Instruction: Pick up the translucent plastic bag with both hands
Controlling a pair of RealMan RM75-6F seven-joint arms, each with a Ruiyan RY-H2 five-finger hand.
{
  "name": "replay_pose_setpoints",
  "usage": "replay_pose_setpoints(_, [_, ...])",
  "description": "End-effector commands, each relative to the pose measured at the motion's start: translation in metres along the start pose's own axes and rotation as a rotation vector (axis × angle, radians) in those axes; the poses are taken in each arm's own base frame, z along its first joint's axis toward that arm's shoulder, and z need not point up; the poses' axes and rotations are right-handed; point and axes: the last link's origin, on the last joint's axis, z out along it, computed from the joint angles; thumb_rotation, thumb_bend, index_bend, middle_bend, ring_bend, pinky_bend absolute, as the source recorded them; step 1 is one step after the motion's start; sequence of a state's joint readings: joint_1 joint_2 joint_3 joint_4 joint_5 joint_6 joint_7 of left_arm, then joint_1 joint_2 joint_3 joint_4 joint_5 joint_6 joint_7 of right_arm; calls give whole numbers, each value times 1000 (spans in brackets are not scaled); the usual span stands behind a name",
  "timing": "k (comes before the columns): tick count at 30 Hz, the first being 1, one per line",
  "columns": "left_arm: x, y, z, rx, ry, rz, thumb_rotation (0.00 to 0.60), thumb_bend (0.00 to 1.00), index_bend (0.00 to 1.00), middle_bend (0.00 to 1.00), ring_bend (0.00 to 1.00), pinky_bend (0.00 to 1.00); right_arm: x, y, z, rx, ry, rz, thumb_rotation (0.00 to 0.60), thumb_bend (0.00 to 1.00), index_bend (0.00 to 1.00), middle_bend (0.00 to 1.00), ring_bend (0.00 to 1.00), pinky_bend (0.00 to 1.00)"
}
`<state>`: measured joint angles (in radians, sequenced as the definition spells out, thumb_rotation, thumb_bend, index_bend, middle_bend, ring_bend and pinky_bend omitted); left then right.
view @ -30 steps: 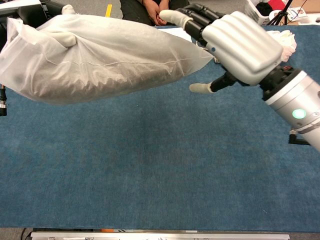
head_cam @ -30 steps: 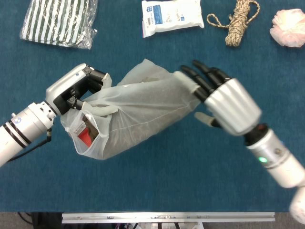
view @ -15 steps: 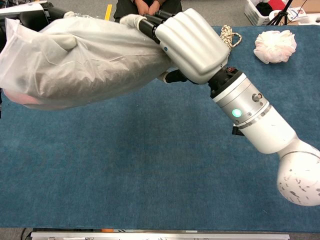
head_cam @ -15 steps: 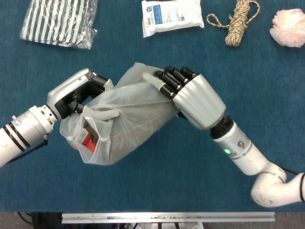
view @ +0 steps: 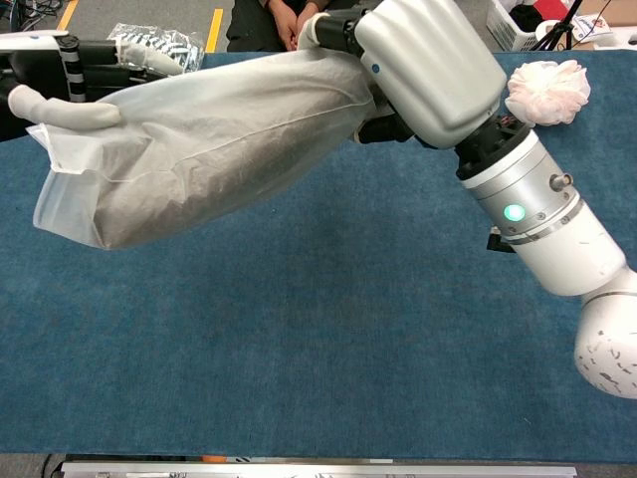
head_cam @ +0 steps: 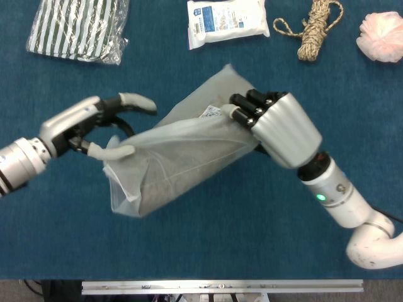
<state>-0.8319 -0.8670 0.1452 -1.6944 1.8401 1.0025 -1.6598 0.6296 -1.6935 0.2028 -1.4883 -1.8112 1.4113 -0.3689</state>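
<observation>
The translucent plastic bag (head_cam: 182,154) hangs above the blue table, stretched slantwise between my two hands; in the chest view the bag (view: 199,149) sags toward its open left end. My right hand (head_cam: 277,126) grips the bag's upper right end with its fingers (head_cam: 245,107) curled over the plastic, and the chest view shows the same right hand (view: 428,60) clamped on that end. My left hand (head_cam: 91,123) is spread at the bag's left end, with its thumb (head_cam: 110,151) lying against the bag's edge and the other fingers apart above it. In the chest view the left hand's thumb (view: 65,110) rests on the bag's top left corner.
Along the far edge of the table lie a striped packet (head_cam: 75,28), a white packet (head_cam: 227,22), a coil of rope (head_cam: 318,28) and a pink puff (head_cam: 381,38). A person (view: 289,15) sits beyond the table.
My left hand has let go of the bag's mouth and spread its fingers. My right hand has closed on the other end.
</observation>
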Motion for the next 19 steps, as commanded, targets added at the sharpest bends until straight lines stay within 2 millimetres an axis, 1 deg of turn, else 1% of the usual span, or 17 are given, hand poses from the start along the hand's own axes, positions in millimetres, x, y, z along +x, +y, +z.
replay_pose_setpoints(1, [12, -4, -5, 31, 41, 15, 600, 268, 79, 54, 0, 180, 7, 6, -7, 1, 6, -13, 600, 670, 787, 734, 732, 921])
replay_pose_setpoints(4, [24, -7, -9, 49, 89, 30, 600, 267, 59, 20, 0, 146, 14, 13, -13, -7, 15, -22, 600, 670, 790, 737, 734, 922])
replay_pose_setpoints(9, [39, -13, -13, 86, 164, 77, 600, 266, 56, 0, 0, 125, 29, 25, -25, -14, 36, -44, 600, 670, 790, 737, 735, 923])
replay_pose_setpoints(13, [44, -17, -15, 98, 196, 78, 600, 267, 56, 0, 0, 122, 39, 32, -33, -26, 48, -55, 600, 670, 790, 737, 735, 923])
replay_pose_setpoints(19, [45, -17, -16, 104, 204, 88, 600, 266, 56, 0, 0, 123, 46, 37, -39, -36, 46, -58, 600, 670, 790, 738, 735, 923])
